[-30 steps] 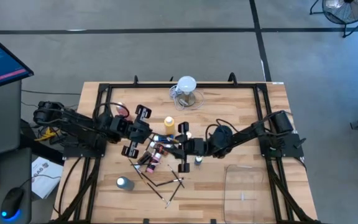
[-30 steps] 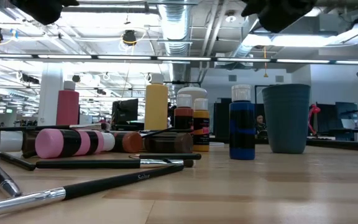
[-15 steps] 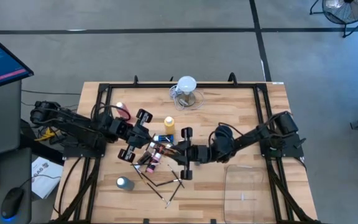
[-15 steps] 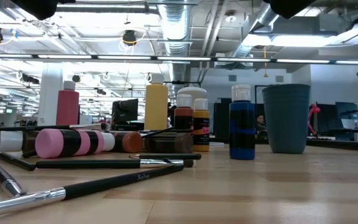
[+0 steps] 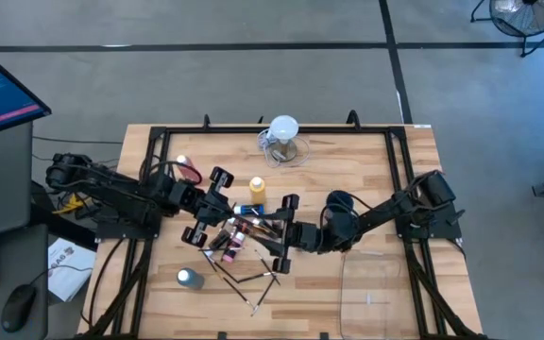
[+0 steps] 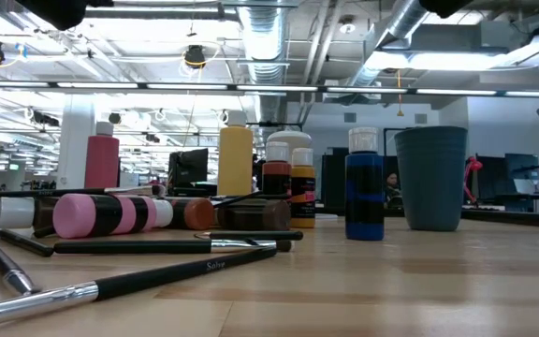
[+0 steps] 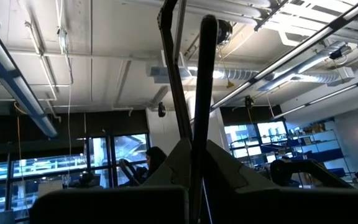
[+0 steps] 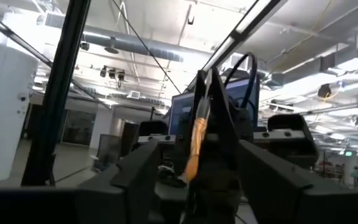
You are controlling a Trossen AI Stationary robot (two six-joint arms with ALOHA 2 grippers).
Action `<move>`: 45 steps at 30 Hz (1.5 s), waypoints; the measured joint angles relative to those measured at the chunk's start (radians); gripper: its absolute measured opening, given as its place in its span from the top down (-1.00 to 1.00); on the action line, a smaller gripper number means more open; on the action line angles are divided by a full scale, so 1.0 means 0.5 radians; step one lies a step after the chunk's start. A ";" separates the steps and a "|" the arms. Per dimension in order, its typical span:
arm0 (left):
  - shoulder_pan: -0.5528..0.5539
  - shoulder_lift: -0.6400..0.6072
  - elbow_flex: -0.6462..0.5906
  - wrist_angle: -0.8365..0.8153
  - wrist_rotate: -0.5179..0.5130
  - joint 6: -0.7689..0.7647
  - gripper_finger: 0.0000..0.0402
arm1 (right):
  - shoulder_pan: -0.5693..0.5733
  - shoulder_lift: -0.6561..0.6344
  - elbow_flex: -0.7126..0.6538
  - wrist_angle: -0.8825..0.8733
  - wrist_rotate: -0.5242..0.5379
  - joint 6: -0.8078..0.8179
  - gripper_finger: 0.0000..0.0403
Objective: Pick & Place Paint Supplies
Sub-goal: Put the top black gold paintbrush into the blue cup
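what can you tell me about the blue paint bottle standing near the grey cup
The blue paint bottle stands upright on the wooden table, apart from the heap of lying bottles and brushes. It looks like clear plastic filled with deep blue paint, with a black label band round its lower half and a white cap on top. In the low view the grey cup shows just beside it with a narrow gap between them, and nothing touches the bottle. No gripper is at it.
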 joint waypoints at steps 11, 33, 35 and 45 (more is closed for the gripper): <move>0.000 0.000 -0.001 -0.128 -0.025 0.002 0.98 | 0.064 -0.034 0.001 -0.046 0.035 -0.100 0.03; -0.020 0.000 -0.001 -0.127 -0.031 0.017 0.98 | 0.060 -0.052 0.001 -0.153 0.161 -0.204 0.93; -0.020 0.000 -0.001 -0.133 -0.031 0.015 0.98 | 0.062 -0.053 0.001 -0.157 0.166 -0.205 0.92; -0.006 -0.002 0.001 -0.427 -0.059 0.054 0.75 | 0.160 -0.156 -0.002 -0.389 0.513 -0.371 0.98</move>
